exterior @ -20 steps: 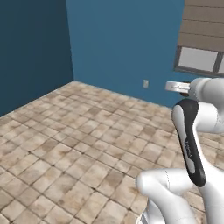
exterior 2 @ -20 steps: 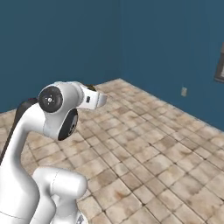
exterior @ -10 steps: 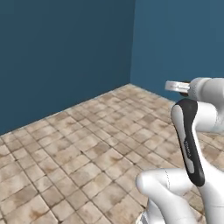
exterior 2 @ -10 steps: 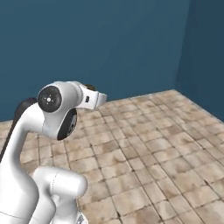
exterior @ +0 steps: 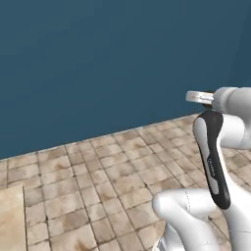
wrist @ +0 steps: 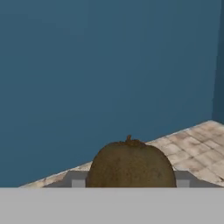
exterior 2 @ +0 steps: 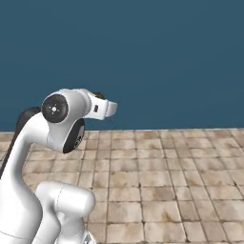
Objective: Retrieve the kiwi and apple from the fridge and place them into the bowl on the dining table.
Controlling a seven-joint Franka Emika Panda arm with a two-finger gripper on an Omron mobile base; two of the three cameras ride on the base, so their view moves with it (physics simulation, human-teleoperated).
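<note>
A brown oval kiwi (wrist: 131, 165) sits between the two grey fingertips (wrist: 78, 180) at the bottom of the hand view, and my gripper (wrist: 131, 180) is shut on it. The hand (exterior 2: 102, 107) is held high and level in front of the folded arm, pointing at a dark blue wall. In the left base view the hand (exterior: 202, 97) shows at the right edge above the forearm. The apple, the fridge and the bowl are out of view.
A plain dark blue wall (exterior: 98, 63) stands ahead above a beige-brown tiled floor (exterior 2: 157, 181). A pale beige flat slab (exterior: 11, 215) cuts into the lower left corner of the left base view; I cannot tell what it is. A wall corner (wrist: 215, 61) shows at the right.
The whole scene has swung sideways as the base turns: the window and wall corner slid out to the right and the blue wall came ahead. The arm's pose and its grip are unchanged.
</note>
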